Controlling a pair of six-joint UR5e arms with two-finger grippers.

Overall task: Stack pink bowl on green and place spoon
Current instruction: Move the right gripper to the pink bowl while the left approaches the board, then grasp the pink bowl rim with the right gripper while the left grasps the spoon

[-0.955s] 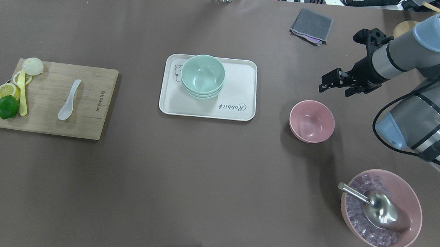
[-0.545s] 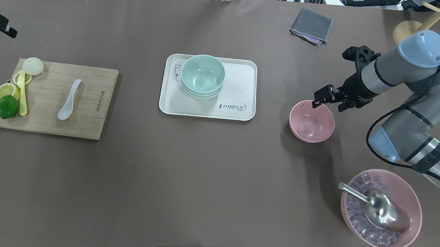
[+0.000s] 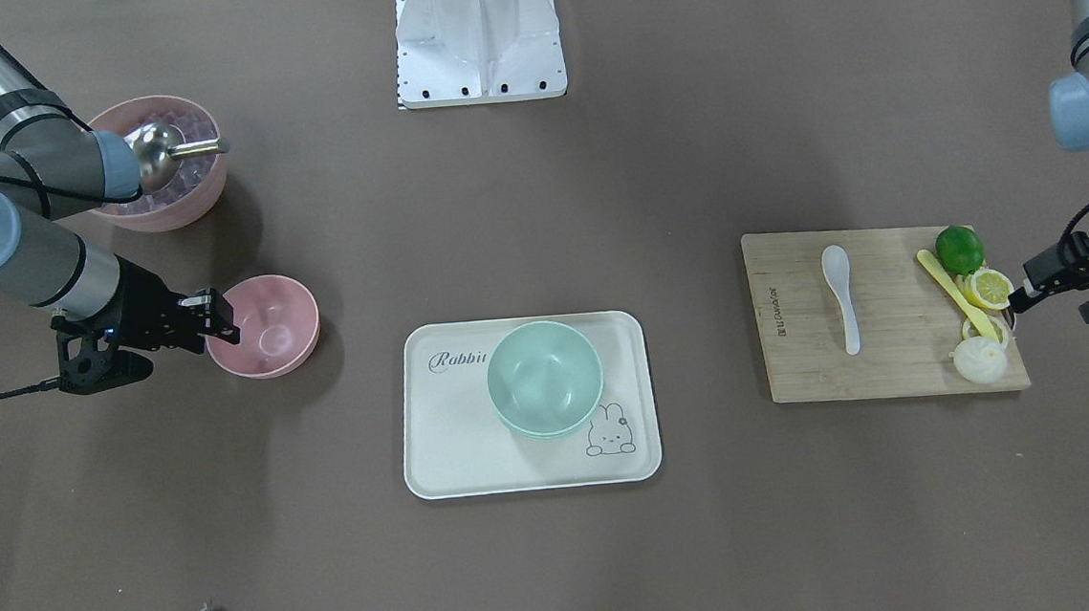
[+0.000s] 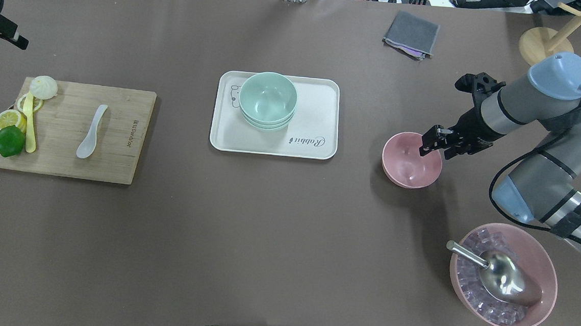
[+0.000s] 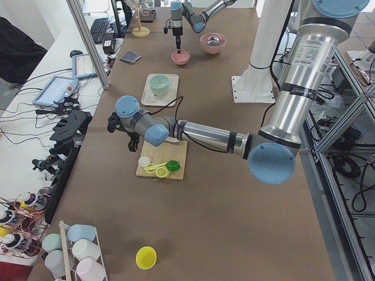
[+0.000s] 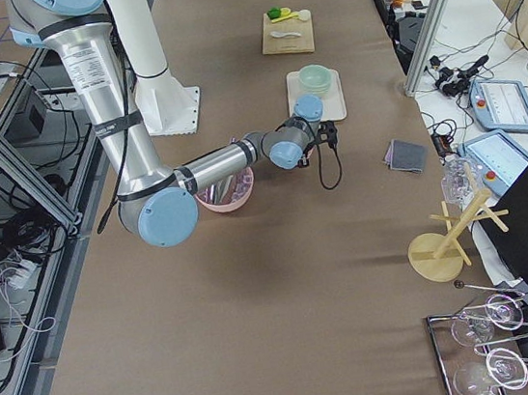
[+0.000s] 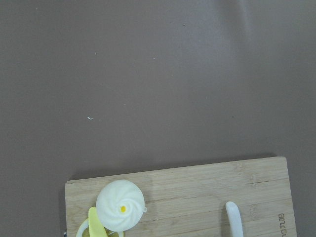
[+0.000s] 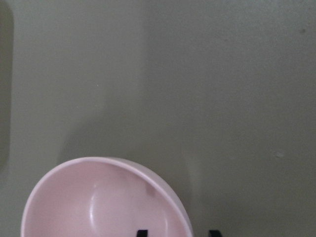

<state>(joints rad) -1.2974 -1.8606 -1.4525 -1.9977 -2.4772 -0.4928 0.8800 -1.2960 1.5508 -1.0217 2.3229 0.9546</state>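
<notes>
A small pink bowl stands on the table right of the white tray; it also shows in the front view and the right wrist view. Green bowls are stacked on the tray. A white spoon lies on the wooden cutting board. My right gripper is open, one finger inside and one outside the pink bowl's far right rim. My left gripper looks open and empty, above the table beyond the board's far left corner.
A lime, lemon slices, a yellow spoon and a white bun sit on the board's left end. A large pink bowl of ice with a metal scoop stands near right. A grey cloth and a wooden stand lie far right.
My right gripper has come down and toward the pink bowl, ending astride its rim. My left gripper has moved slightly further into view at the far left.
</notes>
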